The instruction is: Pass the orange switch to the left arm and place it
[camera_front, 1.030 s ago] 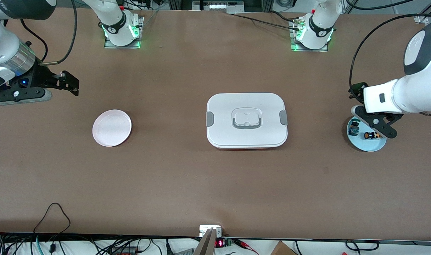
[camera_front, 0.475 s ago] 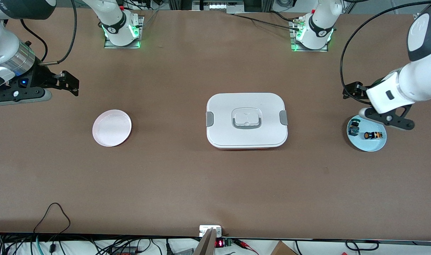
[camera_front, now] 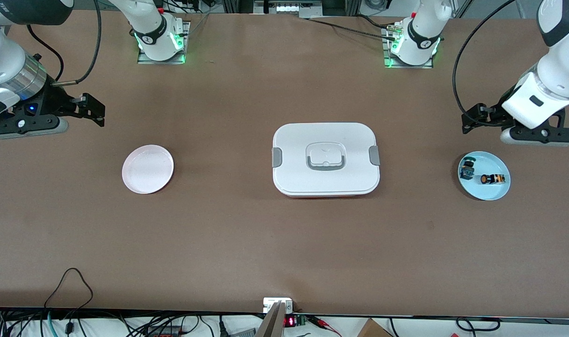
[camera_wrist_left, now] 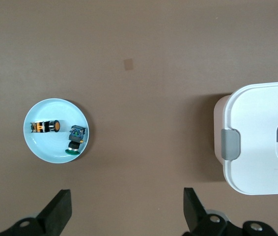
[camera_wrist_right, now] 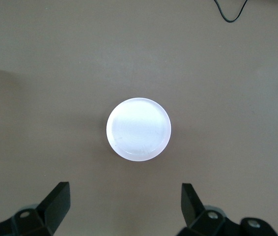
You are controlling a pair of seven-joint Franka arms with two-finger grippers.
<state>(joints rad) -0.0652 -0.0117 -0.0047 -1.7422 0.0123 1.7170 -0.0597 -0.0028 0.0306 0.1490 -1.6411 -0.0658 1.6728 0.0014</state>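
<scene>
black-and-orange switch (camera_front: 492,178) – flat on blue plate (camera_front: 495,192)

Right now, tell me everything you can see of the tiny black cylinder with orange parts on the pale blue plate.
The tiny black cylindrical switch with orange parts lies on its side on the round pale blue plate, toward the left arm's end of the table. One end shows an orange face; orange bands mark the other. A small blue-and-green component lies beside it, apart. No gripper touches it.
</scene>
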